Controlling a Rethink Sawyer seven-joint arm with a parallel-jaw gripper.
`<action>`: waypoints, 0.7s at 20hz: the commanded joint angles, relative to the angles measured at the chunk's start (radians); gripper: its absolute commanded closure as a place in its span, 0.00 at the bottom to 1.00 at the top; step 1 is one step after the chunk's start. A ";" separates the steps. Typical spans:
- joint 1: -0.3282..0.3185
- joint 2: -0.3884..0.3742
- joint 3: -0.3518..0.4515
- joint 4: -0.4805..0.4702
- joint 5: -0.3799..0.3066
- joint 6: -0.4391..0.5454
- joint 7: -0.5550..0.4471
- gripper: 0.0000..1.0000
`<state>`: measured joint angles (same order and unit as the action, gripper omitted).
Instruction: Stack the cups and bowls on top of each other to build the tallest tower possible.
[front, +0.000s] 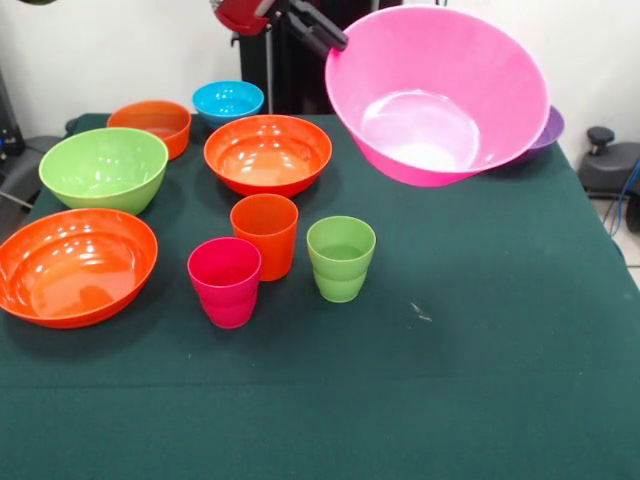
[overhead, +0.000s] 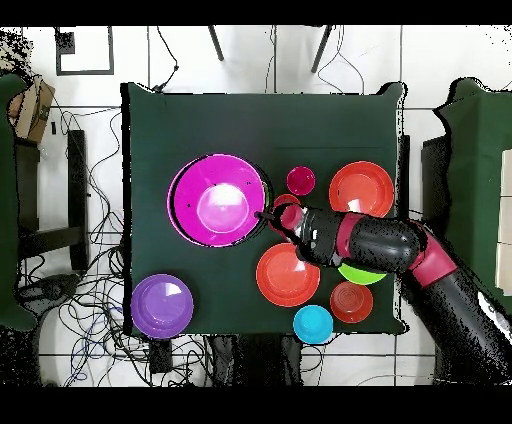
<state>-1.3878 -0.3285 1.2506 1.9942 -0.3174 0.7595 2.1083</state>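
The bowls and cups spread across the green table: wide orange bowl, green bowl, small orange bowl, blue bowl, second wide orange bowl. Magenta cup, orange cup and green cup cluster together in front. At right, my gripper is clamped on the rim of the large pink bowl, held tilted in the air, purple bowl behind.

Cups before bowls, perhaps clustered
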 joint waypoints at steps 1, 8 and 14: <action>-0.002 0.058 -0.008 -0.101 -0.091 0.138 -0.398 1.00; -0.012 0.082 -0.009 -0.122 -0.107 0.163 -0.422 1.00; -0.021 0.111 -0.021 -0.158 -0.109 0.199 -0.466 1.00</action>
<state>-1.4283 -0.2642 1.2505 1.9456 -0.3726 0.8473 1.9941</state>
